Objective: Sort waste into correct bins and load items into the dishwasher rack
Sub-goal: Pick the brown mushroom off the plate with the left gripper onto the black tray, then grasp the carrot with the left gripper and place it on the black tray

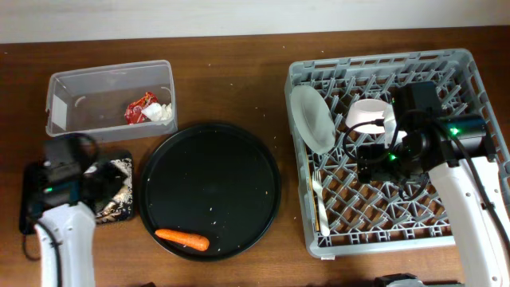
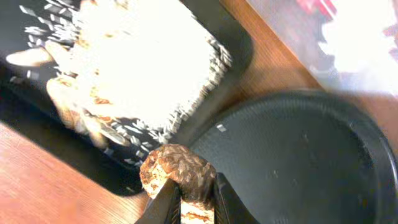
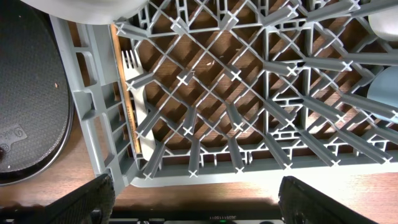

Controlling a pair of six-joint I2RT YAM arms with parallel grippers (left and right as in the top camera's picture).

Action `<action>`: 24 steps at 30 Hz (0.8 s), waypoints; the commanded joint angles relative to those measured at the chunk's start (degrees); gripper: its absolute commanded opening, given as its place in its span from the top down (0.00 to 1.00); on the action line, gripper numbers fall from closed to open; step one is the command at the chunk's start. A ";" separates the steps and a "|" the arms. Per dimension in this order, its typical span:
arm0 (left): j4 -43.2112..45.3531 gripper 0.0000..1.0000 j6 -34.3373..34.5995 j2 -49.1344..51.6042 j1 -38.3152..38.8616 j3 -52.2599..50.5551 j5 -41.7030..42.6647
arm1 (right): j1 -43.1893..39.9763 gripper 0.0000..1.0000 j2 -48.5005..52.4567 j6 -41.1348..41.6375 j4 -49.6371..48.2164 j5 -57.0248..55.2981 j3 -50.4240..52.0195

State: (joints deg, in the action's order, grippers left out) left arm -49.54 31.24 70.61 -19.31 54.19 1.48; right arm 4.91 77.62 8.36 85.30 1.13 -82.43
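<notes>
My left gripper is shut on a brownish food scrap, held just off the near corner of the shallow black tray. That tray carries a heap of loose rice and more scraps. The clear tub holds a red wrapper and a white tissue. An orange carrot lies on the big round tray. In the grey rack stand a wide pale-grey bowl and a small whitish bowl, and a white fork lies there too. My right gripper hangs open above the rack, holding nothing.
The big round black tray lies between the bins and the rack, with a few crumbs on it. A pale blue shape shows at the rack's right side. Bare wooden table surrounds everything.
</notes>
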 commanded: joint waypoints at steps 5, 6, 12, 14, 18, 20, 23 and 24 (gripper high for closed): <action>6.86 0.99 -1.18 10.32 -17.73 0.83 -5.07 | -0.44 0.12 0.00 -0.44 0.28 -0.28 0.17; 7.06 0.99 -1.14 12.70 -18.38 0.83 -5.38 | -0.44 0.13 0.00 -0.44 0.28 -0.28 0.17; 7.78 0.79 -1.16 15.87 -18.84 1.53 -1.99 | -0.44 0.12 0.00 -0.44 0.94 -0.31 0.17; 5.77 0.74 -1.42 13.05 -18.82 4.07 6.34 | -0.44 0.12 0.00 -0.44 0.94 -0.28 0.17; -2.62 0.66 -4.61 5.03 -14.95 5.42 20.81 | -0.44 0.12 0.00 -0.46 0.85 -0.31 0.17; -9.62 0.52 -4.61 3.21 -8.59 5.42 21.29 | -0.44 0.13 0.00 -0.46 0.85 -0.28 0.17; -16.00 0.39 -2.71 3.08 6.95 2.91 21.27 | -0.44 0.12 0.00 -0.46 0.87 -0.28 0.17; -15.96 0.35 0.94 3.08 11.43 0.98 21.24 | -0.44 0.12 0.00 -0.46 0.87 -0.28 0.17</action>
State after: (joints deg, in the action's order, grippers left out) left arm -64.84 27.66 74.11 -16.95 58.67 21.28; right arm 4.89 77.62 8.34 86.11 1.13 -82.37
